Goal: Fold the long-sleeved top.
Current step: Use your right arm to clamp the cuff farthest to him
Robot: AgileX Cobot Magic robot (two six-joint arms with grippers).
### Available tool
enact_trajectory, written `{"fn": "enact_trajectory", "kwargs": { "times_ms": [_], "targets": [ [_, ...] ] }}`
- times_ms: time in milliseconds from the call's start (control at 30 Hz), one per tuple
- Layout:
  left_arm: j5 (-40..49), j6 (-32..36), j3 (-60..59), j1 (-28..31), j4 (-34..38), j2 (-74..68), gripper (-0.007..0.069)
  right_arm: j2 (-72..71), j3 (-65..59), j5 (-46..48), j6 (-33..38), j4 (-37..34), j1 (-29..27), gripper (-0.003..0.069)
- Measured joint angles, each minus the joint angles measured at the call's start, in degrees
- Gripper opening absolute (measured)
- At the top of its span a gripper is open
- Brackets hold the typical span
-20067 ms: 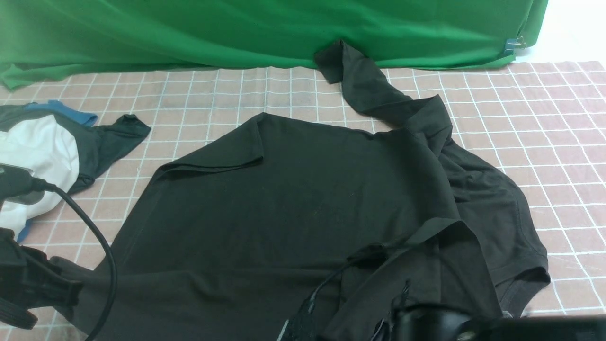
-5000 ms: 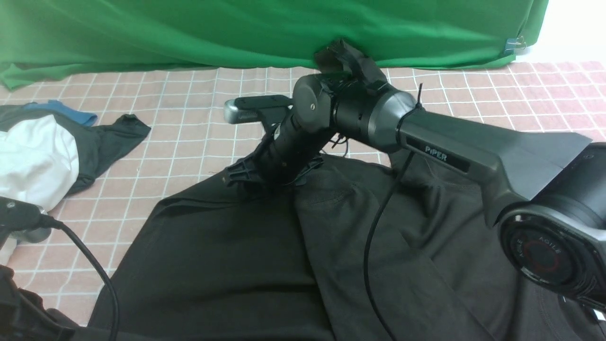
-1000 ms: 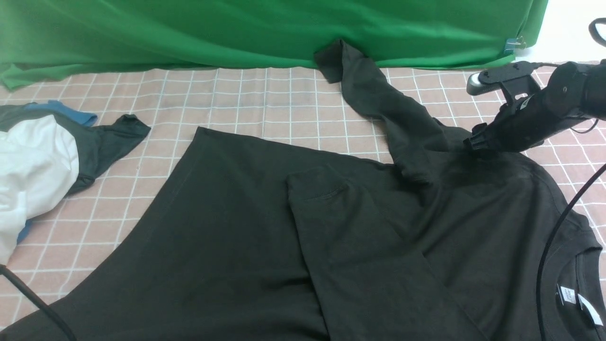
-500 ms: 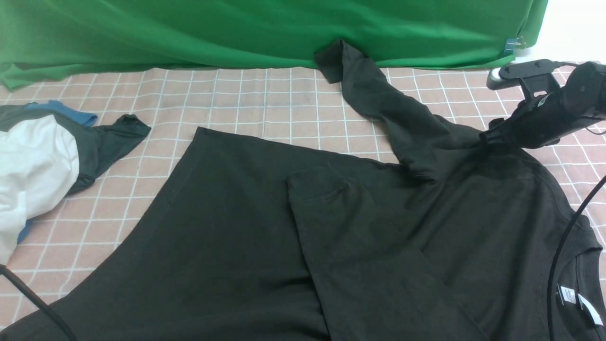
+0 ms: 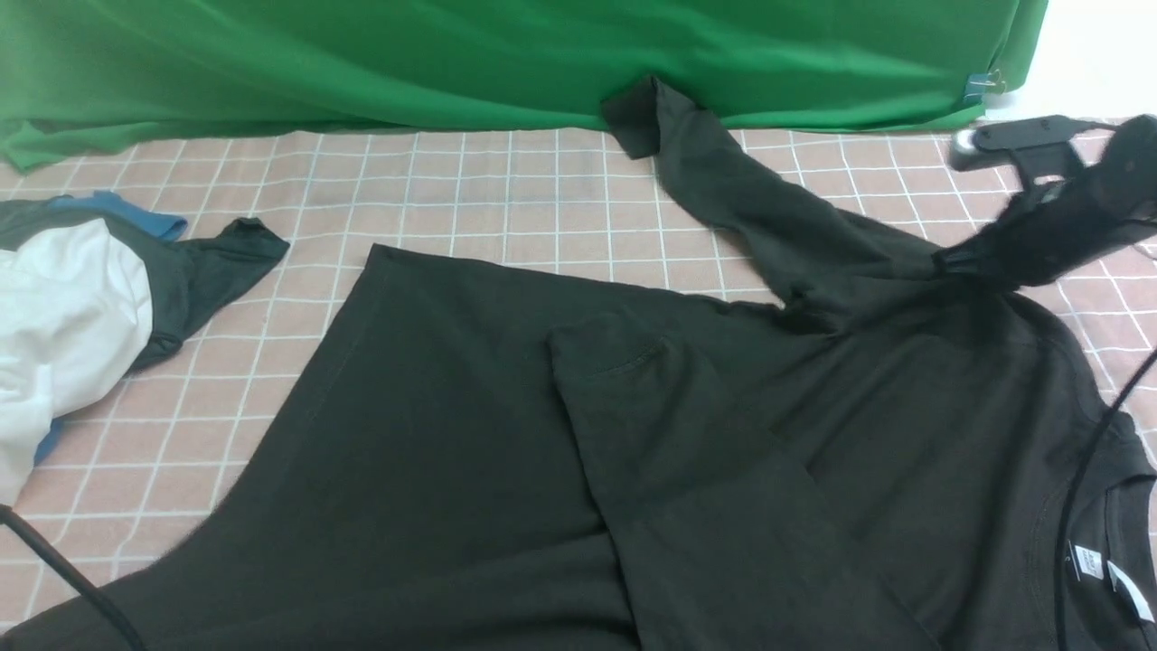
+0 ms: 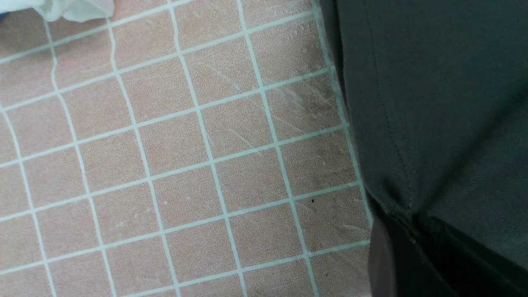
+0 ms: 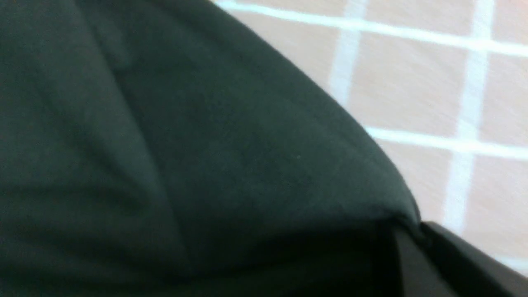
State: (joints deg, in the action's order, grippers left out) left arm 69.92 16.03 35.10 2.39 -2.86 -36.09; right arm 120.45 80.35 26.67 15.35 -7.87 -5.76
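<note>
The long-sleeved top [image 5: 506,407] lies spread across the checked tablecloth, black and large. One sleeve [image 5: 669,425] is folded over its body. The other sleeve [image 5: 723,181] runs back to the green backdrop. The collar with its label [image 5: 1098,561] is at the near right. My right gripper [image 5: 949,262] is shut on the top where that far sleeve meets the shoulder; in the right wrist view the cloth [image 7: 185,144] bunches into the gripper [image 7: 408,227]. My left gripper [image 6: 406,218] is out of the front view; its wrist view shows it shut on the top's hem edge [image 6: 433,103].
A white garment [image 5: 63,298] and a smaller dark cloth with blue trim [image 5: 208,271] lie at the far left. The green backdrop [image 5: 452,54] hangs along the back edge. Pink checked tablecloth [image 5: 506,190] shows behind the top. Black cables cross the near left [image 5: 54,579] and right [image 5: 1085,470].
My right gripper has shut on the cloth at the shoulder and moved right, drawing the far sleeve and shoulder taut toward the right. The left side looks unchanged.
</note>
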Motion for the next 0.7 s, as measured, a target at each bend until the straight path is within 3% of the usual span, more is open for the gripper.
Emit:
{"fn": "enact_trajectory", "kwargs": {
  "times_ms": [267, 333, 433, 467, 500, 533, 633, 700],
  "targets": [
    [-0.05, 0.00, 0.00, 0.00, 0.59, 0.00, 0.0035, -0.88, -0.11, 4.94, -5.24, 0.89, -4.38, 0.0075],
    [-0.05, 0.00, 0.00, 0.00, 0.63, 0.00, 0.0035, -0.88, 0.40, 6.31, -6.79, 1.26, -4.05, 0.0161],
    [-0.05, 0.00, 0.00, 0.00, 0.63, 0.00, 0.0035, -0.88, 3.98, 11.50, -8.90, 2.06, -2.27, 0.0405],
    [-0.05, 0.00, 0.00, 0.00, 0.63, 0.00, 0.0035, -0.88, 4.66, 12.32, -9.13, 2.06, -1.89, 0.0420],
    [-0.05, 0.00, 0.00, 0.00, 0.63, 0.00, 0.0035, -0.88, 6.89, 14.40, -9.61, 2.06, -0.60, 0.0508],
    [-0.05, 0.00, 0.00, 0.00, 0.63, 0.00, 0.0035, -0.88, 8.82, 15.53, -9.61, 1.76, 0.69, 0.0547],
    [-0.05, -0.05, 0.00, 0.00, 0.63, 0.00, 0.0035, -0.61, 13.64, 16.04, -8.59, 1.15, 4.43, 0.0550],
    [-0.05, -0.05, 0.00, 0.00, 0.63, 0.00, 0.0035, 1.47, 20.69, 15.16, -6.63, 0.55, 8.76, 0.0494]
  ]
}}
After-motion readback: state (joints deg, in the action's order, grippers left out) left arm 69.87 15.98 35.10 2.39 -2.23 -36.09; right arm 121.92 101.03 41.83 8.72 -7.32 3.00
